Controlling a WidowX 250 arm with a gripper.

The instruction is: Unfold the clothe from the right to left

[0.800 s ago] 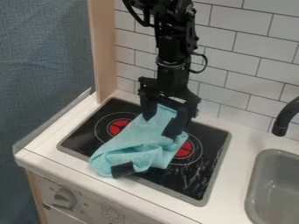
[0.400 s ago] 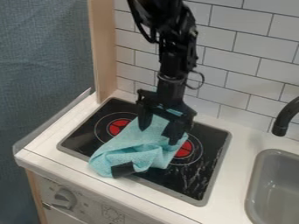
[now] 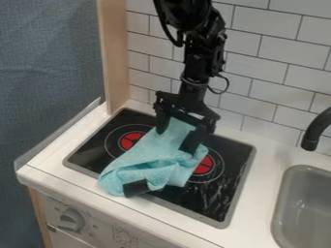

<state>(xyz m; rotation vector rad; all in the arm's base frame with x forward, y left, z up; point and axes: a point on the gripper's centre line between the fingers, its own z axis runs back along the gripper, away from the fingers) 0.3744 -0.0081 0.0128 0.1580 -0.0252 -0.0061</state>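
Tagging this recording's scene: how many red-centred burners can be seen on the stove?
2. In the picture, one burner is at the cloth's upper left, the other burner at its right. The cloth could hide more.

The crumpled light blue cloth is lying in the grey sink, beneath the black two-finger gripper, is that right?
Not quite: the camera view shows the crumpled light blue cloth lying on the black, grey-rimmed stovetop, beneath the black two-finger gripper.
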